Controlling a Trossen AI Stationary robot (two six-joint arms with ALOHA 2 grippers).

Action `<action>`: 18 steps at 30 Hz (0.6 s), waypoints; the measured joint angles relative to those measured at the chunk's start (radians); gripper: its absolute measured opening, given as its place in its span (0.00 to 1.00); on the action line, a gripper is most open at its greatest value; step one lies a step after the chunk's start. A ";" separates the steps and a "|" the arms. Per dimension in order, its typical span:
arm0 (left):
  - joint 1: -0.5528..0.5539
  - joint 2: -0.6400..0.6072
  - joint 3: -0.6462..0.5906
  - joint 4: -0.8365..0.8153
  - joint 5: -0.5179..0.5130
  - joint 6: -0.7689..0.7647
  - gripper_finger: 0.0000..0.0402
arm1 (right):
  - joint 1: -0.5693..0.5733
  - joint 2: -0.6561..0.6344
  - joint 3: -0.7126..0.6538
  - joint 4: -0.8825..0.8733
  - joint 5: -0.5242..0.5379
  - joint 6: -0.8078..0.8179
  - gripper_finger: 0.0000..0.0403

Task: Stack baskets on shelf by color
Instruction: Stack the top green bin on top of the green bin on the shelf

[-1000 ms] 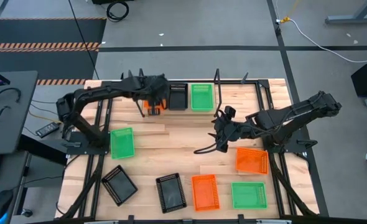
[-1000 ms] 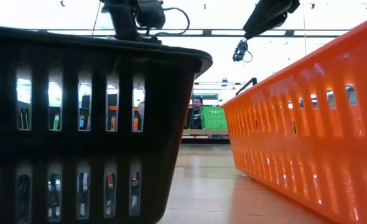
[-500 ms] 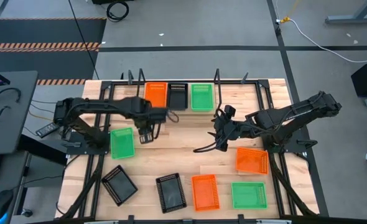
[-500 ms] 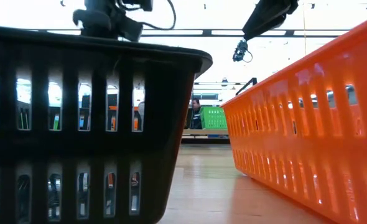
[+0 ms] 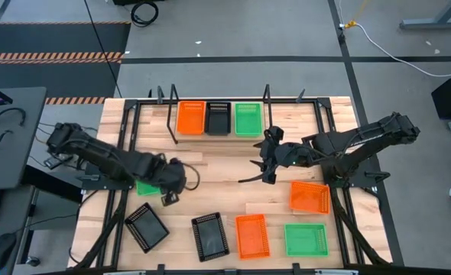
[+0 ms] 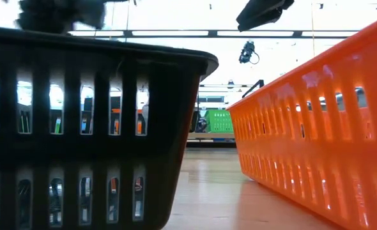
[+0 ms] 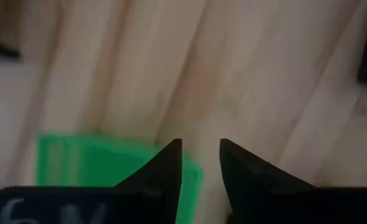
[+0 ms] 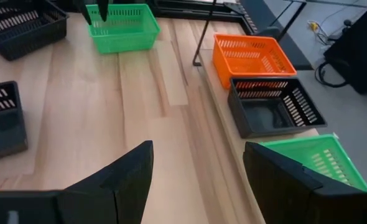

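Showing three baskets, one per colour, on the shelf (image 5: 214, 137); six remain on the counter (image 5: 225, 187). Left hand (image 5: 168, 195) grasps nothing, fingers slightly parted above a green basket (image 5: 145, 186); right hand (image 5: 265, 169) released.

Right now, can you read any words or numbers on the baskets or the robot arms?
Baskets: no words or numbers on any of them.
Left gripper: pale marks on its dark body at the edge of the left wrist view, too blurred and cut off to read.
Right gripper: no text visible.
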 joint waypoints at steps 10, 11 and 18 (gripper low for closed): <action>-0.110 -0.010 -0.051 -0.067 0.106 -0.173 0.28 | 0.000 0.000 0.000 0.012 0.000 0.024 0.63; -0.124 -0.009 -0.051 -0.082 0.109 -0.187 0.28 | 0.000 0.000 0.000 0.011 0.001 0.027 0.63; -0.215 -0.009 -0.057 -0.100 0.087 -0.251 0.28 | 0.006 0.000 0.000 0.009 -0.001 0.037 0.63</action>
